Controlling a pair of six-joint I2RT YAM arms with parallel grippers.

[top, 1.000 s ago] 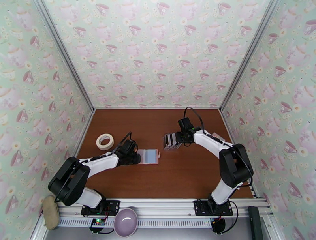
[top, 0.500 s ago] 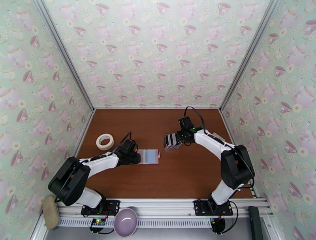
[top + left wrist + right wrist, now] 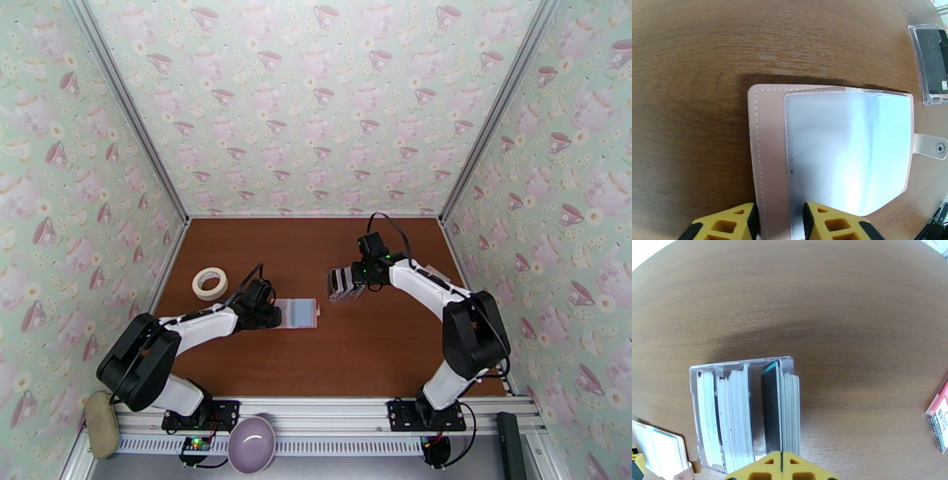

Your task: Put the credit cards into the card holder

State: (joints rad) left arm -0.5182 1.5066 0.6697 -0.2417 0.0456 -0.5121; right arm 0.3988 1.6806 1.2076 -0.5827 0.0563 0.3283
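The card holder (image 3: 300,313) lies unfolded on the table, a pink cover with pale blue-grey sleeves (image 3: 845,154) and a snap tab (image 3: 932,145). My left gripper (image 3: 271,316) is at its left edge. The yellow fingertips (image 3: 726,225) stand apart at the holder's near edge, with a clear gap. The credit cards (image 3: 340,283) stand on edge in a clear plastic box (image 3: 699,413), white ones and a dark one (image 3: 771,413). My right gripper (image 3: 781,463) is shut at the top of the stack, between the dark card and the white cards beside it.
A white tape roll (image 3: 209,283) lies at the back left. A red-edged flat item (image 3: 938,417) lies to the right of the card box. A purple bowl (image 3: 251,444) sits below the table's front rail. Bare wood separates the holder from the card box.
The right arm's elbow has drifted slightly to the right. Both grippers, the holder and the cards stay where they were.
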